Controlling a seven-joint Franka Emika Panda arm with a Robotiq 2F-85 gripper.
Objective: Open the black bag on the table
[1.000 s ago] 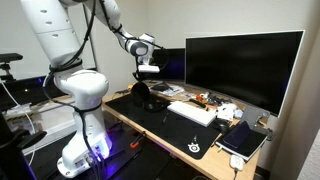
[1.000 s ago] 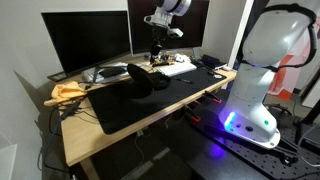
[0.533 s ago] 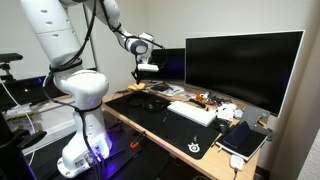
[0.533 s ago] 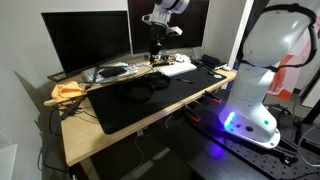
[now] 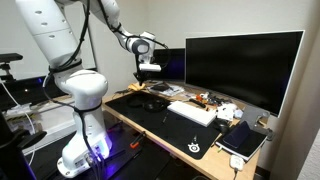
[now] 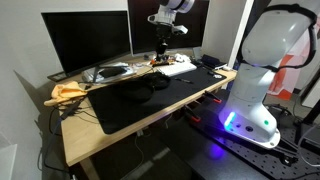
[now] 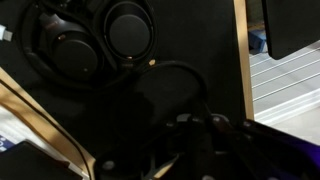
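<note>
In an exterior view the end effector [image 5: 147,74] hangs above the black bag [image 5: 152,103]; grip state unclear.

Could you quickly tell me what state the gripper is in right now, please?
Gripper: cannot be told whether it is open or closed; it is too small in both exterior views and too dark in the wrist view.

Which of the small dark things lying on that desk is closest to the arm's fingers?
The small soft black bag, just below the fingers. The dark notebook with a white edge lies far off, past the white keyboard.
</note>
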